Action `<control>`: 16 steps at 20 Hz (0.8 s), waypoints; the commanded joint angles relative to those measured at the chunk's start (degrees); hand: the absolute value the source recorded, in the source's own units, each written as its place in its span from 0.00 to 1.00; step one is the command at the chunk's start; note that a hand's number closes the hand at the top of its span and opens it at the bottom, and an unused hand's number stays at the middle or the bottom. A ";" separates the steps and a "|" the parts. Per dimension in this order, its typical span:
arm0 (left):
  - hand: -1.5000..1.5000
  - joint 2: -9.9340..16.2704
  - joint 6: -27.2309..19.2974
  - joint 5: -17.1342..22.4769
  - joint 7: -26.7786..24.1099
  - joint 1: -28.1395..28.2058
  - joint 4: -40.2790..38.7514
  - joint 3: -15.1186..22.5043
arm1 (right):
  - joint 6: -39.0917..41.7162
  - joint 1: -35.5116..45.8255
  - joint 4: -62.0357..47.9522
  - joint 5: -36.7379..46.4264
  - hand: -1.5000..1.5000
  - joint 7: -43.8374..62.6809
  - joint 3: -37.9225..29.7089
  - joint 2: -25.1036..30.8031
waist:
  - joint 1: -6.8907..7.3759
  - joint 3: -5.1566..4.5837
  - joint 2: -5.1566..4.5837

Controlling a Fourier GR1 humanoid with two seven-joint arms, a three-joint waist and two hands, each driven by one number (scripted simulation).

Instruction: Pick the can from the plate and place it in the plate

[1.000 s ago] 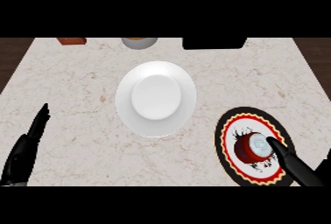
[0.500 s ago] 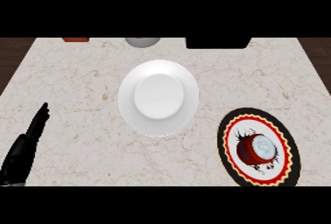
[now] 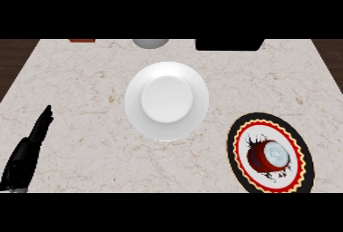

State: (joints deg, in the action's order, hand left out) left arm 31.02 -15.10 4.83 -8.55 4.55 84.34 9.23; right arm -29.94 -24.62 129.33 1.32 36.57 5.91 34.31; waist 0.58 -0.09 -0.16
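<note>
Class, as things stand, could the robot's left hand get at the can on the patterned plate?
Probably not easily: the left hand rests at the counter's far left, the can sits far right; nothing stands between.

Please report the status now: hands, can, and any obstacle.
Left hand open, resting at left edge. Right hand out of view. Can on patterned plate; white plate bare. No obstacle between.

Head view: 1 camera looks steeply down on the beige marbled counter [image 3: 100,136], with the round white plate [image 3: 167,100] near centre.
</note>
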 commanded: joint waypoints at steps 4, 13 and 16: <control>0.50 0.08 2.68 -0.44 -1.87 0.34 -1.05 -1.70 | 9.71 11.95 -8.83 -3.78 0.00 10.10 0.70 3.78 | 0.28 0.07 0.00; 0.50 -2.07 3.78 -2.44 -0.70 1.08 -0.38 -3.71 | 19.34 17.08 -17.34 -0.30 0.00 10.15 5.96 0.56 | -0.22 0.08 0.15; 0.50 -2.82 5.67 -3.03 -0.58 0.60 -1.88 -5.72 | 24.81 15.34 -19.06 -3.27 0.00 6.91 0.89 0.58 | -0.58 0.08 0.19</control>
State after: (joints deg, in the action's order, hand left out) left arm 29.11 -11.62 2.48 -7.75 4.71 84.42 5.60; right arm -9.19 -10.11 111.17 -2.22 43.01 8.16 36.35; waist 0.26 0.02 -0.03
